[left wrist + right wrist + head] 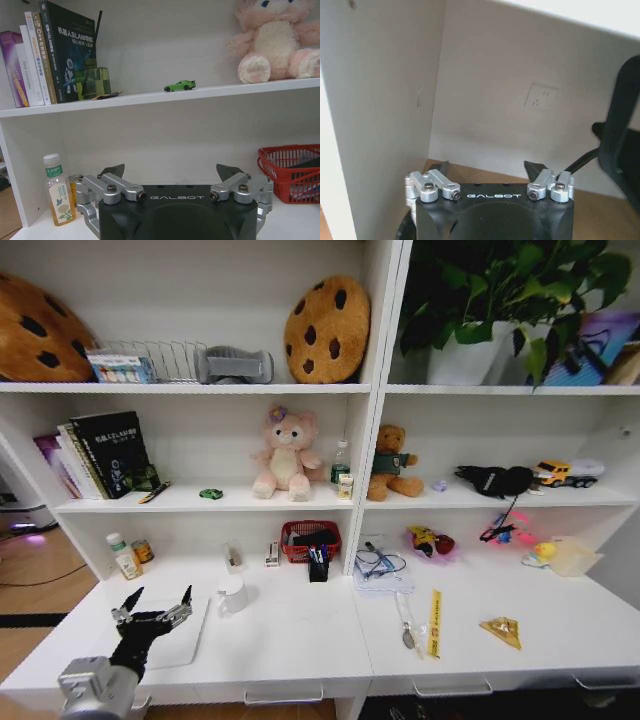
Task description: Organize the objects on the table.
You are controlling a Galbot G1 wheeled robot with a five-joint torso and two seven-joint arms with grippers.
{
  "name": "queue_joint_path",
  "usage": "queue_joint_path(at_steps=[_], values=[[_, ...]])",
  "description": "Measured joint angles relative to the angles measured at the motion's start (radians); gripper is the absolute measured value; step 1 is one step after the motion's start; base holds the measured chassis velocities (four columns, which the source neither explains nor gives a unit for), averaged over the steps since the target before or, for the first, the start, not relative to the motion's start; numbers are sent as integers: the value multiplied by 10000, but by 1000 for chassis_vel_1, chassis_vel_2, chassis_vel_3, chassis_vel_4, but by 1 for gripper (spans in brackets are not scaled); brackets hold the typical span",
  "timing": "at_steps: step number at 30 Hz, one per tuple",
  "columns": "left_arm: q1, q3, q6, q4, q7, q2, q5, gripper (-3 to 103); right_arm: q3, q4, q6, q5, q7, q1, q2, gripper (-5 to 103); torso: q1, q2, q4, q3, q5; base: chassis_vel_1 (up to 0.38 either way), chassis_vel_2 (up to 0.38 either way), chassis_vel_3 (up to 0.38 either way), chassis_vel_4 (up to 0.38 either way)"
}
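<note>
My left gripper (157,602) hovers open and holds nothing at the left front of the white table (300,640), over a flat white board (190,638). In the left wrist view the left gripper (170,172) faces the shelf, where a tiny green toy car (180,86) sits; the head view shows the same car (210,494) beside a dark pen (155,492). Pens stand in a black holder (318,564). A small jar with a green label (345,486) is by the pink plush. My right gripper (487,167) hangs open, low beside a white panel.
A white cup (232,595), a drink bottle (123,555), a red basket (308,538), a notebook (382,573), a spoon (405,625), a yellow ruler (435,622) and a yellow wedge (502,632) lie on the table. Books (50,55) and plush toys fill the shelf.
</note>
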Motion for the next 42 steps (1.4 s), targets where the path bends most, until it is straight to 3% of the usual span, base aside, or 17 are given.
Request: queue_joint_path(at_steps=[2,3,6,7,12,13,16,20,22,25,29,32,38,42], values=[[0,0,0,0,0,0,0,100,-37,592,13,79,85,-474,-138,90,0,0,0,-1,2,0,0,0,0],[0,0,0,1,0,0,0,100,-111,1676,-12,452,131,-1478,-409,95,0,1,2,-2,-1,0,0,0,0],[0,-1,0,0,0,0,1,100,-125,2240,-13,662,143,-2081,-547,98,0,1,1,-1,-3,0,0,0,0],[0,-1,0,0,0,0,0,100,-67,3332,0,993,159,-3177,-763,100,0,1,-9,-1,-1,0,0,0,0],[0,-1,0,0,0,0,1,100,358,7317,63,1885,331,-6304,-1122,100,-1,2,0,-2,-4,0,0,0,0],[0,-1,0,0,0,0,1,100,358,7317,63,1885,331,-6304,-1122,100,-1,2,0,-2,-4,0,0,0,0],[0,0,0,0,0,0,0,100,836,9858,670,1489,350,-7662,-866,100,-1,2,-2,-2,-2,0,0,0,0],[0,-1,0,0,0,0,0,100,1170,10934,897,1421,196,-8022,-773,100,-1,2,-1,-1,-3,0,0,0,0],[0,-1,0,1,0,0,0,100,1692,11851,1116,2091,-497,-8137,-858,100,0,1,0,-1,-2,0,0,0,0],[0,0,0,0,0,0,0,100,2159,12284,999,2724,-638,-8080,-1028,100,0,1,-1,0,1,0,0,0,0],[0,-1,0,0,0,0,0,100,3366,13201,-58,5260,-845,-7808,-1652,100,0,1,0,0,-2,0,0,0,0],[0,-1,0,0,0,0,1,100,4010,13256,-622,6027,-852,-7406,-2073,100,0,-1,2,1,-1,0,0,0,0],[0,-1,1,1,0,0,0,100,4346,13204,-1042,6364,-818,-7014,-2282,100,2,-1,1,1,-2,-39,-47,54,44],[0,-1,0,0,0,0,1,100,4237,13205,-1147,6269,-792,-6917,-2050,100,2,-1,0,1,0,-127,-130,120,128]])
